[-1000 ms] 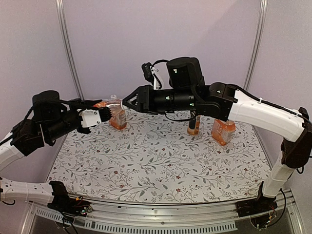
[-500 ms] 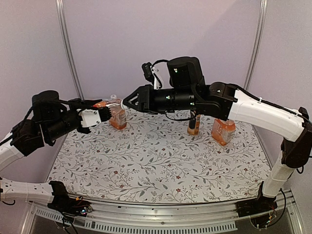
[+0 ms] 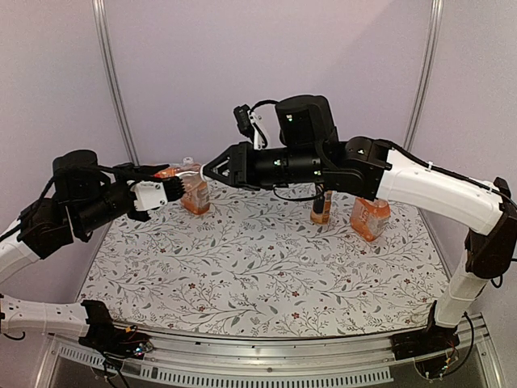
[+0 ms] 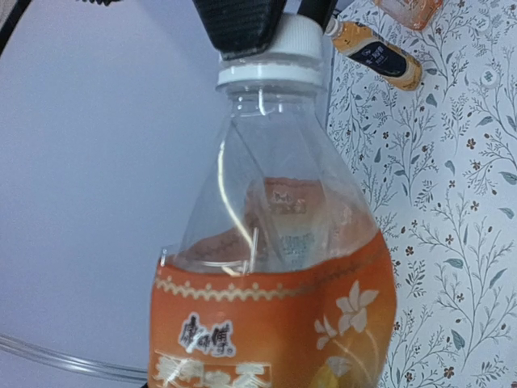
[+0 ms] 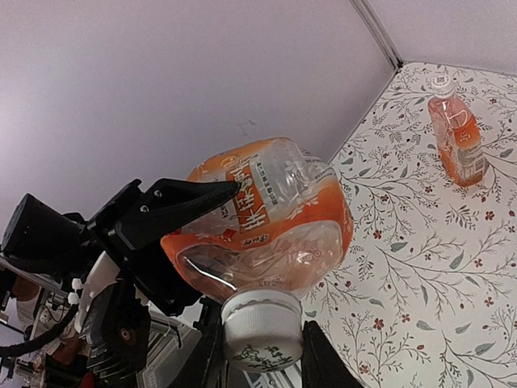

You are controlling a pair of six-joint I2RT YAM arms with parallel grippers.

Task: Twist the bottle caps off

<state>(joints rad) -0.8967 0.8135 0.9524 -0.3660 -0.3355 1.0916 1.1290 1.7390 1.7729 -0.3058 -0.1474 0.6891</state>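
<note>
— Cap?
— White, ribbed round the side, collar ring beneath. Screwed onto the bottle, up in the air over the far-left part of the table.
— Held how?
— Tipped sideways, pinched round the orange-labelled body by the left gripper. Right gripper closed on the cap, one black finger on either side.
— Inside?
— No drink to be seen through the clear shoulder (Chinese print on the label).
— Other bottles?
— Far-left bottle upright on the table, white-capped, close under the held one. Slim bottle with a dark label and squat bottle side by side along the far edge, toward the right.
— Surroundings?
— Floral cloth over the table, pale lilac wall behind, metal posts left and right.
</note>
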